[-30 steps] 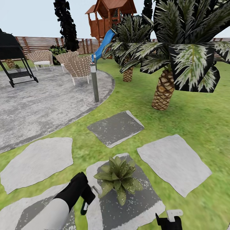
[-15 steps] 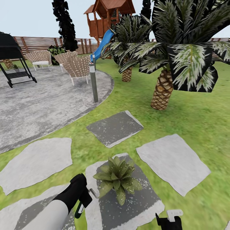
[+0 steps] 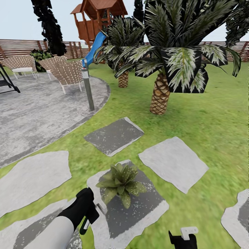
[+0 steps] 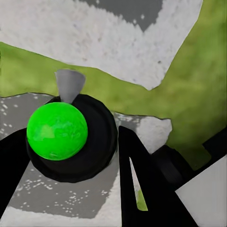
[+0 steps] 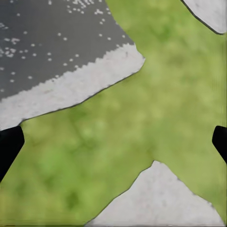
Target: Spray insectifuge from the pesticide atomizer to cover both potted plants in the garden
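The pickup looks done. The left end effector (image 3: 90, 215) is closed around the pesticide atomizer (image 3: 92, 213), whose dark green handle loop hangs below the black fingers and whose pale nozzle pokes out toward the plant. In the left wrist view the atomizer (image 4: 66, 135) sits between the fingers (image 4: 142, 179) as a bright green dome on a black body, with a grey cone at its far edge.

One potted plant (image 3: 120, 181) sits on a grey stepping stone (image 3: 138, 211) just off the atomizer's nose, at about one o'clock from the left end effector, near it but not touching. I can't make out any spray on the leaves, so I would judge that covering this plant is either just starting or yet to begin. A second low rosette isn't something I can pick out here, so that one is left to find and spray.

The right end effector (image 3: 183, 238) hangs low at five o'clock. In the right wrist view its fingers (image 5: 9, 144) stand wide apart over the lawn (image 5: 156, 109), gripping nothing.

Beyond, at twelve o'clock, stands a palm (image 3: 160, 93), with the paved patio (image 3: 38, 114) off to the left.
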